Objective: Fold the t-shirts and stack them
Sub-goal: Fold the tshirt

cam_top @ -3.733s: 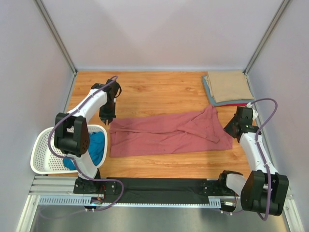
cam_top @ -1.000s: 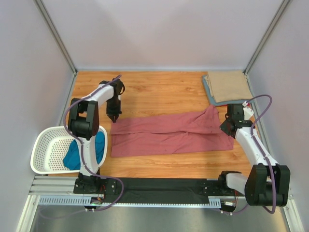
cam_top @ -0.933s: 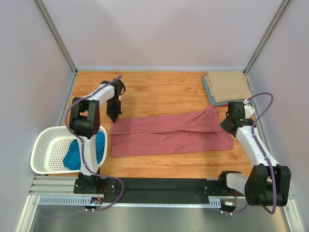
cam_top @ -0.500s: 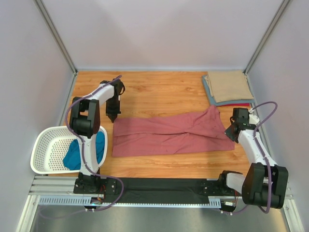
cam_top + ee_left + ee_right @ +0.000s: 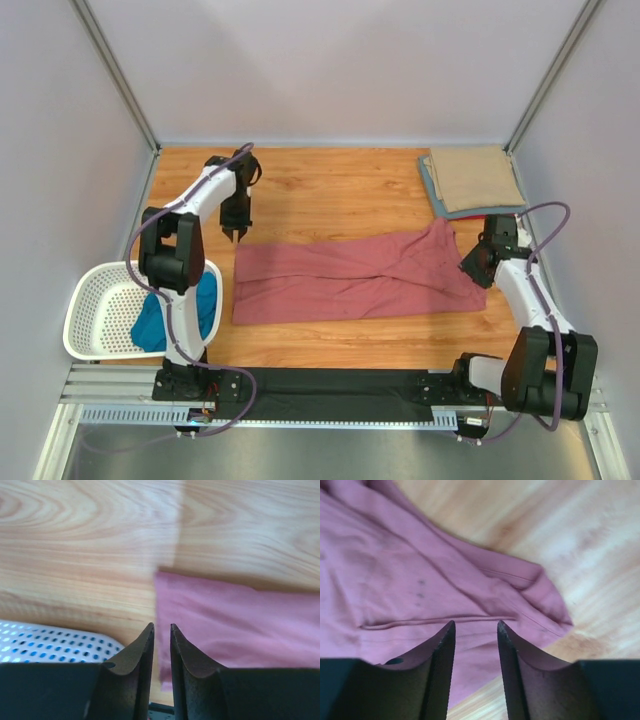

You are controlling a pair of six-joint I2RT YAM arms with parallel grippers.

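The dusty rose-red t-shirt [image 5: 350, 275] lies spread lengthwise across the middle of the table. My left gripper [image 5: 236, 232] hovers just beyond its far left corner [image 5: 165, 580]. Its jaws stand a narrow gap apart with nothing between them [image 5: 162, 626]. My right gripper [image 5: 470, 272] is over the shirt's right end, open and empty, with wrinkled cloth and a hem [image 5: 470, 595] below it [image 5: 476, 624]. A folded stack sits at the back right: a tan shirt [image 5: 470, 178] on top, a grey-blue one [image 5: 440, 207] and a red edge [image 5: 500, 214] under it. A teal shirt [image 5: 160, 318] lies in the basket.
The white perforated basket [image 5: 100, 315] sits at the near left, and its rim shows in the left wrist view [image 5: 50, 642]. Grey walls close in the left, back and right. A black strip [image 5: 330, 385] runs along the near edge.
My left gripper has lifted back off the shirt's far left corner. The shirt has shifted slightly to the right and lies flatter. My right gripper has shifted a little at the shirt's right end.
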